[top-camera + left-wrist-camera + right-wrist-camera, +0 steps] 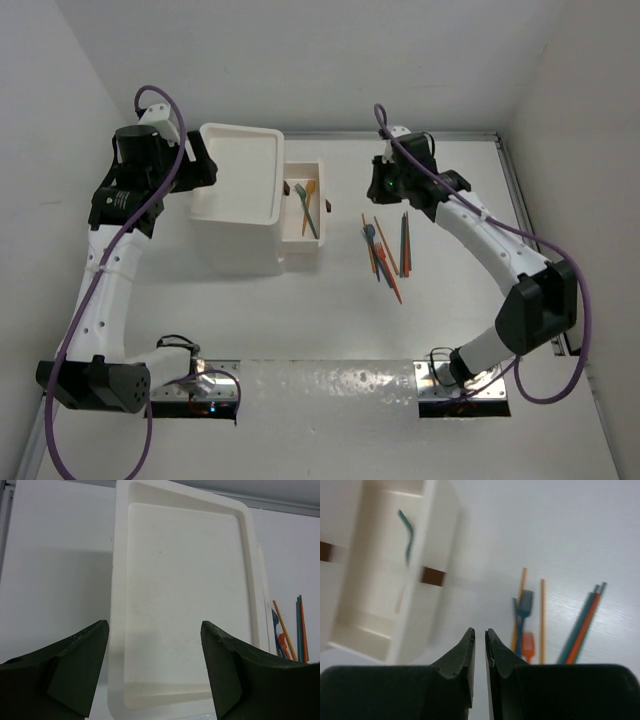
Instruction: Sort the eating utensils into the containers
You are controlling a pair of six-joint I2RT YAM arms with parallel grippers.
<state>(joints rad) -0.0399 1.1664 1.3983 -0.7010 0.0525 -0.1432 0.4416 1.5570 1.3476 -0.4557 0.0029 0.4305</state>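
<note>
Top external, thin orange-teal-blue utensils (pixel 405 245), white drawer (pixel 303 245)

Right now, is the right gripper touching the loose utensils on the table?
Apart. Right wrist view shows bare table between the right gripper and the loose utensils.

A robotics lab bench: a white table (pixel 330 320) boxed in by plain white walls (pixel 50 120) on the left, right and far sides, with a left arm (pixel 105 265) and a right arm (pixel 490 240) bolted to metal plates (pixel 445 385) at its near edge, trailing purple cables (pixel 152 89)
</note>
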